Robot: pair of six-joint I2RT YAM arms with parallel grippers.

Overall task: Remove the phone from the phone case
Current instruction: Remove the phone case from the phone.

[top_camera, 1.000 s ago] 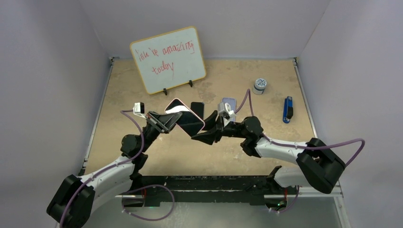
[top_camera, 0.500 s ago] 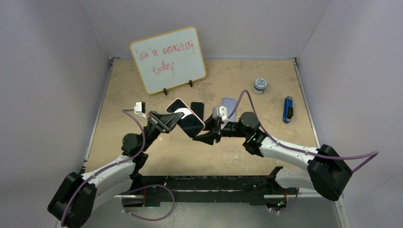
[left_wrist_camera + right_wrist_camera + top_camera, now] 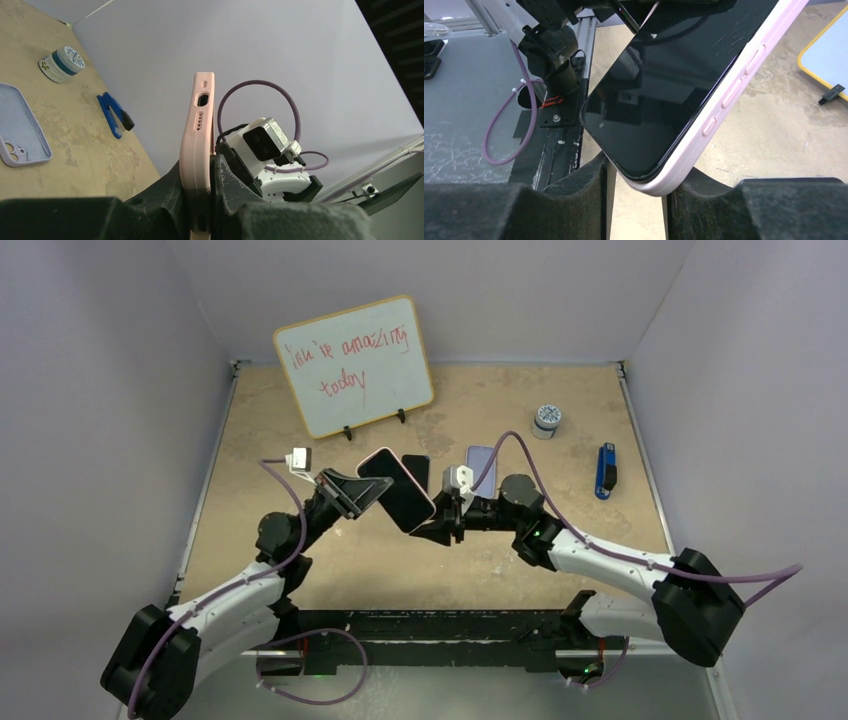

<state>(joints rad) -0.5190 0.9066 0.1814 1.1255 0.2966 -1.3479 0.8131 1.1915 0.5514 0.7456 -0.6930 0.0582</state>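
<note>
A phone with a black screen (image 3: 402, 498) sits in a pink case (image 3: 199, 125) and is held in the air over the middle of the table. My left gripper (image 3: 352, 492) is shut on the case's upper left end; in the left wrist view (image 3: 200, 200) the case stands edge-on between its fingers. My right gripper (image 3: 428, 530) is at the phone's lower right corner. In the right wrist view the screen (image 3: 674, 85) and the pink case edge (image 3: 730, 95) fill the frame. The rounded corner is wedged between the right gripper's (image 3: 636, 200) two pads, touching both.
A whiteboard (image 3: 355, 365) stands at the back left. Another black phone (image 3: 417, 466) and an empty lilac case (image 3: 483, 458) lie on the table behind the grippers. A round jar and a blue tool (image 3: 605, 470) lie at the right.
My right gripper has moved down and closed in on the phone's lower corner. The left gripper has shifted slightly right, and the phone has tilted more steeply.
</note>
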